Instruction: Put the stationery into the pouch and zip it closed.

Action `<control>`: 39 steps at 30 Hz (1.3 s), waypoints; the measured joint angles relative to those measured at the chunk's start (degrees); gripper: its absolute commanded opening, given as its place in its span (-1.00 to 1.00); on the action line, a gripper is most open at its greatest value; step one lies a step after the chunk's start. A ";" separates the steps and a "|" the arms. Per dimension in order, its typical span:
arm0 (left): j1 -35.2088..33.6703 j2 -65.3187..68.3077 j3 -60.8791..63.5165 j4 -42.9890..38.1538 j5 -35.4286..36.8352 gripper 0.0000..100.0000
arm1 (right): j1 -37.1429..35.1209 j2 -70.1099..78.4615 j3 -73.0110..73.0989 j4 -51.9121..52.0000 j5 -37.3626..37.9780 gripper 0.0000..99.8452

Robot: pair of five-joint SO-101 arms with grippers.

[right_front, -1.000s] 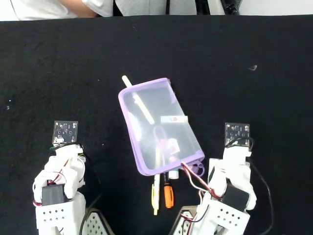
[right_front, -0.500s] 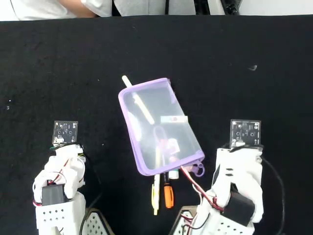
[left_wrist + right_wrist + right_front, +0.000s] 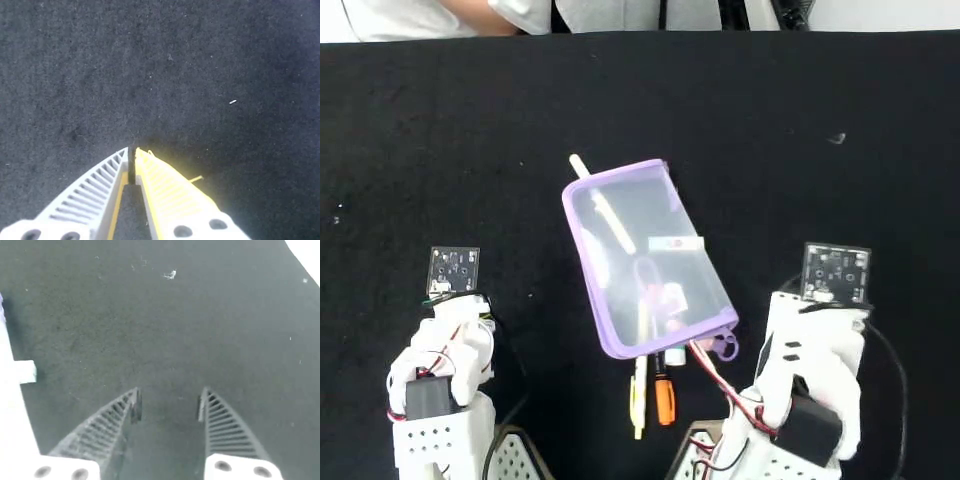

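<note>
Pens jut from under the pouch on the black table; left jaws closed, right jaws parted, both empty.

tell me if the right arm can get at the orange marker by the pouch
Probably yes. The right gripper is open over bare table, and the orange marker lies partly uncovered at the pouch's edge, near that arm's base.

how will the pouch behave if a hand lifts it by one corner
The pouch looks like thin clear film, so it would probably sag rather than stay flat. The yellow pen and orange marker poke out from under it, so lifting it would probably leave them on the table.
</note>
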 measured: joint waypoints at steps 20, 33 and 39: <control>0.00 0.00 0.00 0.00 0.00 -0.94 | -11.87 14.68 -10.20 -5.54 -3.16 -0.58; 0.00 0.00 0.00 0.00 0.00 -0.94 | -24.00 43.87 -29.19 -6.42 -11.34 -0.58; 0.00 0.00 0.00 0.00 0.00 -0.94 | -29.98 57.32 -36.75 -6.59 -11.52 -0.59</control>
